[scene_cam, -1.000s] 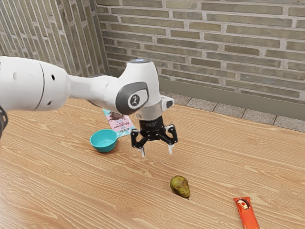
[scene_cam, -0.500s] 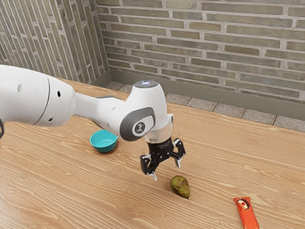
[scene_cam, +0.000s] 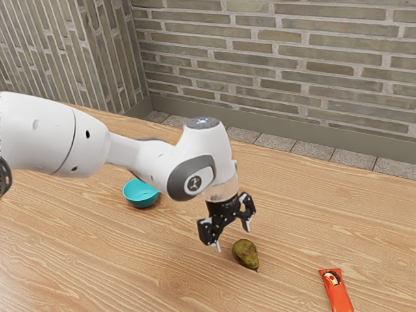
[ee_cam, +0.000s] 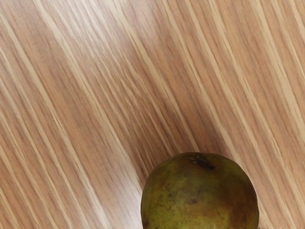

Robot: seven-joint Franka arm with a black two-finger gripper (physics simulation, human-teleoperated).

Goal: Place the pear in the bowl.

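The big arm [scene_cam: 52, 133] is showing smooth, round white parts with little black dots [scene_cam: 88, 134]. A gray loop [scene_cam: 176, 180] is going around a dark badge [scene_cam: 194, 182]. The hand [scene_cam: 231, 237] is looking black, with pale tips [scene_cam: 217, 247].

Counts by kind: one pear [scene_cam: 246, 254], one bowl [scene_cam: 140, 201], one wrapped bar [scene_cam: 337, 290], one arm [scene_cam: 58, 133], one gripper [scene_cam: 231, 238], one table [scene_cam: 91, 247].
Exterior view: single pear, lower frame, just right of centre; single bowl, left of centre; single wrapped bar, lower right corner; single arm, left edge to centre, bearing the single gripper. Wrist view: one pear, lower edge.
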